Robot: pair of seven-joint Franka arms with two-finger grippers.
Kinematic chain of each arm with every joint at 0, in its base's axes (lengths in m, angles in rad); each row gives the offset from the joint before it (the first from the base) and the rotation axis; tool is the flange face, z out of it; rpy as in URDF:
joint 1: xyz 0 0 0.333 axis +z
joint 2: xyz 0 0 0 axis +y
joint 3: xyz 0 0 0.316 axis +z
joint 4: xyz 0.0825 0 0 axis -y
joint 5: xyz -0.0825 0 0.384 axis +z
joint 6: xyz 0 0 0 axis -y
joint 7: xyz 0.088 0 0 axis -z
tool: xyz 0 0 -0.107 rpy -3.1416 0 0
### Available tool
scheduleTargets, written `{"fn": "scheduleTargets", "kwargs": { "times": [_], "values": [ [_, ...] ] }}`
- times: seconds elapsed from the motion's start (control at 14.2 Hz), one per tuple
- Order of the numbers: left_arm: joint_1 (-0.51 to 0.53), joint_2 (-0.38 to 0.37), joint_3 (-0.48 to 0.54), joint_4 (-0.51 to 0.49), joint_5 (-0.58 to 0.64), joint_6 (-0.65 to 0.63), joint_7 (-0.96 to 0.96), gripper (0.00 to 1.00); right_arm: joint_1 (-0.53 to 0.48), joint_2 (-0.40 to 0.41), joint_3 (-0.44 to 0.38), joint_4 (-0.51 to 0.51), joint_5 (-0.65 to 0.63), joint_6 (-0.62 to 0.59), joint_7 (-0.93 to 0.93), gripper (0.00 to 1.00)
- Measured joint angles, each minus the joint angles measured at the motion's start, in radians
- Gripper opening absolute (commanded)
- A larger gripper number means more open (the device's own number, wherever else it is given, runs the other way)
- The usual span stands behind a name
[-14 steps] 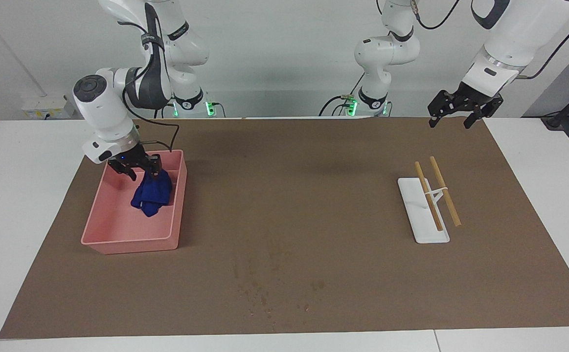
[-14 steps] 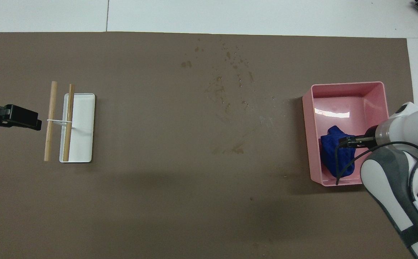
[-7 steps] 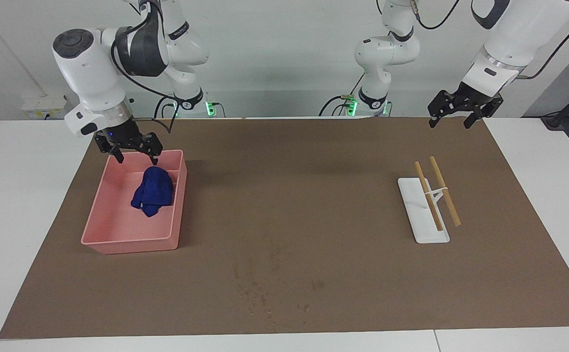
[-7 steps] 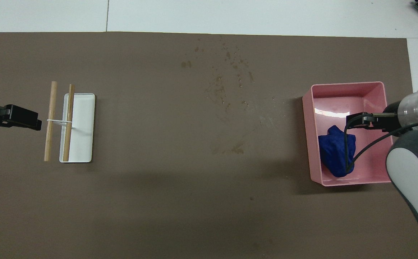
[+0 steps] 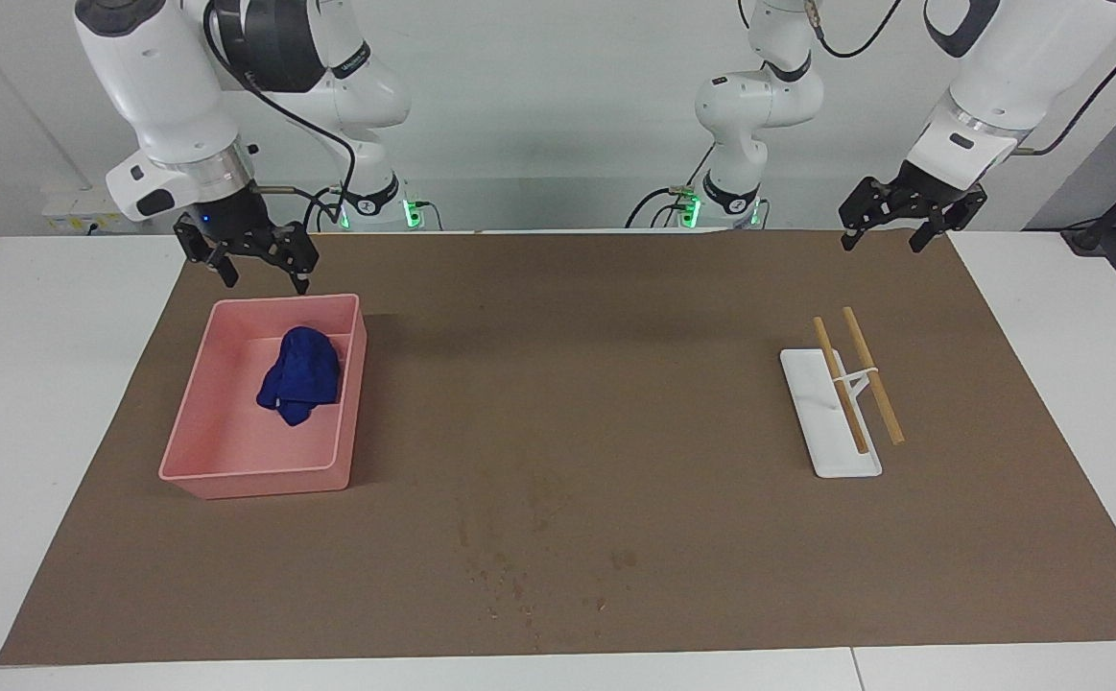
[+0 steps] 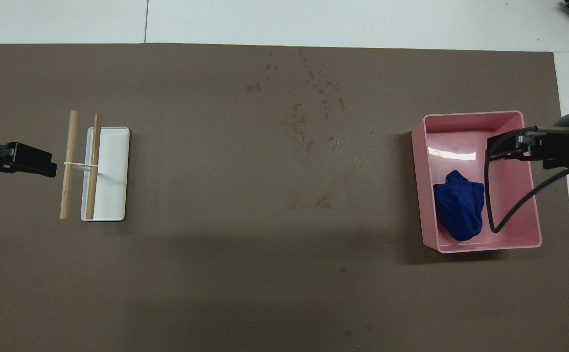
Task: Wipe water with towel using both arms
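In the overhead view we see the left pincer cut off at the picture's edge, and the right pincer's arm runs out of frame too.

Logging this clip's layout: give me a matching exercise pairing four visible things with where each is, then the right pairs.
1. deep-blue crumpled cloth towel
2. two wooden sticks
3. right gripper
4. dark wet spots

A. on the brown mat, mid-table, farthest from the robots
B. in the pink plastic tray
C. open, raised above the tray's rim nearest the robots
D. resting across the white rectangular stand

Pairs: 1-B, 2-D, 3-C, 4-A
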Motion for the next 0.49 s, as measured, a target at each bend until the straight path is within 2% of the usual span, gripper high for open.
{"fn": "scheduleTargets", "kwargs": {
  "times": [0.49],
  "values": [
    [0.000,0.000,0.000,0.000,0.000,0.000,0.000,1.00,0.000,0.026,-0.001,0.030,0.000,-0.035,0.000,1.00]
  ]
}}
